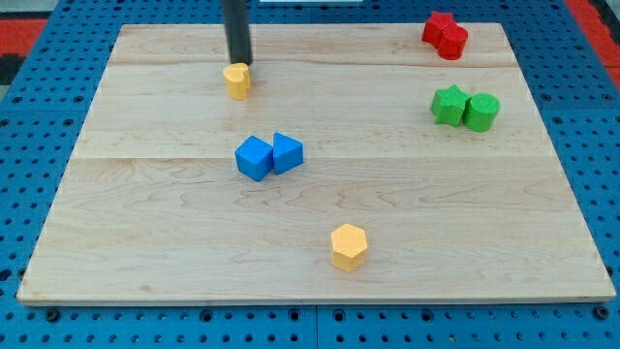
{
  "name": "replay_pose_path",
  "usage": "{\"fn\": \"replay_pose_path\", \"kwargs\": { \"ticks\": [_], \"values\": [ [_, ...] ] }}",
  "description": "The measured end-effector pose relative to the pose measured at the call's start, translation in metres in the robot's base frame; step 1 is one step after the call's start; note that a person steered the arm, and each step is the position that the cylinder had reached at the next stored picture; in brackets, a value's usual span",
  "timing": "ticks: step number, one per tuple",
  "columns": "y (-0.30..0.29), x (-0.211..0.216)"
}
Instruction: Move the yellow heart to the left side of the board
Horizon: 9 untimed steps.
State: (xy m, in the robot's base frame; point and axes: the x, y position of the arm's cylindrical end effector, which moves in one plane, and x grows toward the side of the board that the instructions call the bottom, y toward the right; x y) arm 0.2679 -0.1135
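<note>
This looks like a lab bench set up for my work. A pale wooden board point(320, 233) lies flat on a blue perforated base plate point(39, 78) with a regular grid of holes, the kind used for mounting test rigs. Red matting point(596, 24) shows at the top corners of the view.

One camera, raised and angled down

It looks from beyond the worktop's point(320, 252) near edge toward its far edge, taking in the whole wooden board and a rim of blue pegboard point(39, 116); the board narrows toward the view's top.
</note>
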Motion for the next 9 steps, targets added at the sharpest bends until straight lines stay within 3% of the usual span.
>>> {"fn": "replay_pose_path", "kwargs": {
  "ticks": [1,2,3,4,6,9],
  "values": [
    [-0.001,-0.001],
    [0.054,-0.029],
    [0.094,-0.024],
    [0.094,-0.002],
    [0.048,0.033],
    [-0.036,0.033]
  ]
}}
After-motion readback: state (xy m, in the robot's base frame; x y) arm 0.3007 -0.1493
